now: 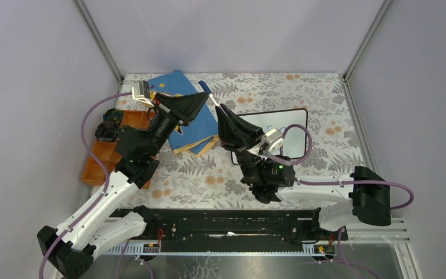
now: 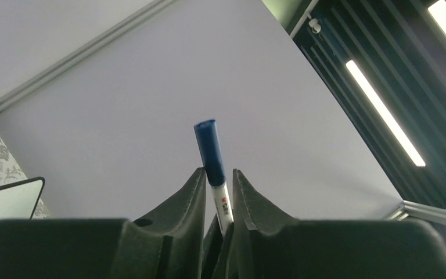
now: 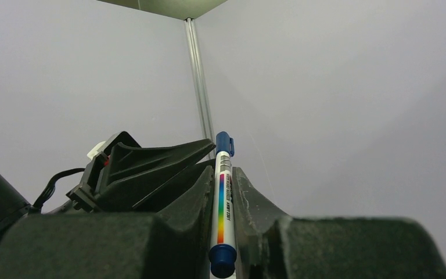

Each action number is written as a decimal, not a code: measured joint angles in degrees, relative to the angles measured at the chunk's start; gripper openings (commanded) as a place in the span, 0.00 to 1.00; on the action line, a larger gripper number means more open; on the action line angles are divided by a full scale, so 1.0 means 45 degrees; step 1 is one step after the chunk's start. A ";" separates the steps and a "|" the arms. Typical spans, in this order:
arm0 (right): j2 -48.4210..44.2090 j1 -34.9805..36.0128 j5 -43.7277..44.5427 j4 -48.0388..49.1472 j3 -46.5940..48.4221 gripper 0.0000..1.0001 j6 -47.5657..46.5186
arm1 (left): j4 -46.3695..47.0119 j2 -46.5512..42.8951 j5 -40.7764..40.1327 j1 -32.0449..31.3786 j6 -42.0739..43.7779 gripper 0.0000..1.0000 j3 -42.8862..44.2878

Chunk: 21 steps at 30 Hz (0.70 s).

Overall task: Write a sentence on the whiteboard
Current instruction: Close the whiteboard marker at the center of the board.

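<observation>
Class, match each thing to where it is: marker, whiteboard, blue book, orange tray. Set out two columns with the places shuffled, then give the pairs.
Things
1. marker
2. whiteboard
3. blue book
4. orange tray

Places
A. at the left edge of the table
B. on the table, right of centre
C. between the fingers of the left pincer and the right pincer
D. at the back, left of centre

Pairs: 1-C, 2-B, 3-D, 4-A

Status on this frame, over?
Right gripper shut on marker; left gripper flanks it, grip unclear. Whiteboard: faint blue marks, unreadable. Right arm overhangs it.
</observation>
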 measured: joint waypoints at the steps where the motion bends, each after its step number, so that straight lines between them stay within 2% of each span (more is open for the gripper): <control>1: -0.0005 -0.0034 0.0005 0.0000 0.0000 0.00 0.0000 | -0.0029 0.0000 0.0112 -0.0049 0.0029 0.31 0.0000; 5: -0.0024 -0.0087 0.0015 -0.0029 0.0000 0.00 0.0000 | -0.0044 0.0000 0.0350 -0.0092 0.0102 0.36 0.0000; 14: -0.0092 -0.0097 0.0015 -0.0131 -0.0102 0.00 0.0005 | -0.0063 -0.0005 0.0471 -0.0131 0.0306 0.77 0.0000; 16: -0.0185 -0.0102 0.0015 -0.0126 -0.0175 0.00 0.0024 | -0.0078 -0.0005 0.0481 -0.0131 0.0374 0.80 0.0000; 21: -0.0461 -0.0102 -0.0005 -0.0141 -0.0374 0.00 0.0243 | -0.0384 -0.0015 0.0418 -0.0131 0.0529 0.81 0.0131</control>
